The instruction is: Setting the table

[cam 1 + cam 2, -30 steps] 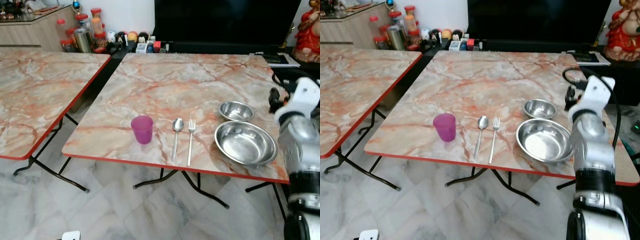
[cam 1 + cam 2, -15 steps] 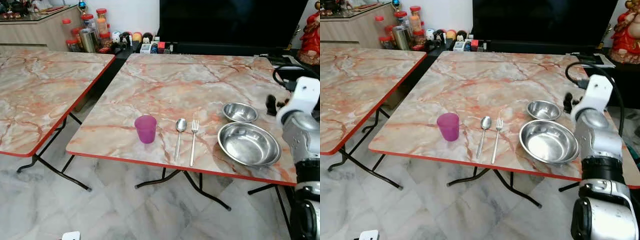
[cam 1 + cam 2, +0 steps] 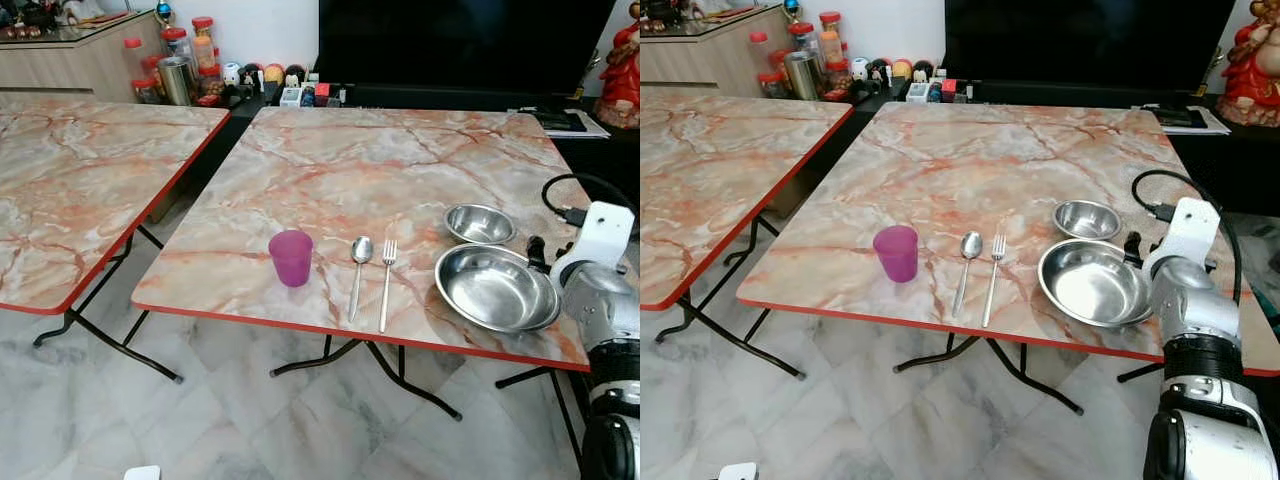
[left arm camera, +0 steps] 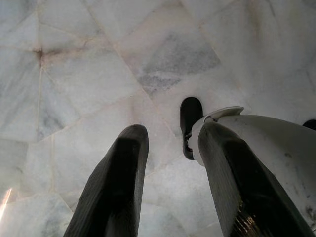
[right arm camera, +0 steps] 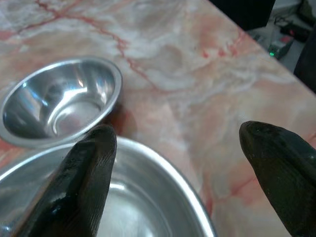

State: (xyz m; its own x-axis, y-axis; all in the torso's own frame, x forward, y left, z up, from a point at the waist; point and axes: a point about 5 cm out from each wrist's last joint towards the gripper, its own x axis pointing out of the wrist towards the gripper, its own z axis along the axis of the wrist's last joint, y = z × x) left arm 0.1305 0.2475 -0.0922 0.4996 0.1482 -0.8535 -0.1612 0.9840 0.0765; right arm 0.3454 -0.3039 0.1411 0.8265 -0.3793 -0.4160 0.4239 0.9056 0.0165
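On the marble-patterned table (image 3: 340, 170) a purple cup (image 3: 291, 257), a spoon (image 3: 358, 268) and a fork (image 3: 386, 278) lie in a row near the front edge. To their right sits a large steel bowl (image 3: 495, 288), with a small steel bowl (image 3: 479, 224) just behind it. My right gripper (image 5: 177, 136) is open at the large bowl's right rim (image 5: 148, 163), one finger (image 5: 86, 177) over the bowl and the other over the tabletop. The small bowl (image 5: 59, 101) lies just ahead of it. My left gripper (image 4: 170, 131) hangs open above the floor.
A second marble table (image 3: 80, 170) stands to the left, with a gap of marble floor (image 3: 200, 400) between them. Jars (image 3: 170, 70) and small items line the back wall beside a dark TV (image 3: 460, 40). A red statue (image 3: 625, 70) is at the back right.
My right arm has come down, bringing its gripper from the right of the small bowl to the large bowl's right rim. The tableware has not moved.
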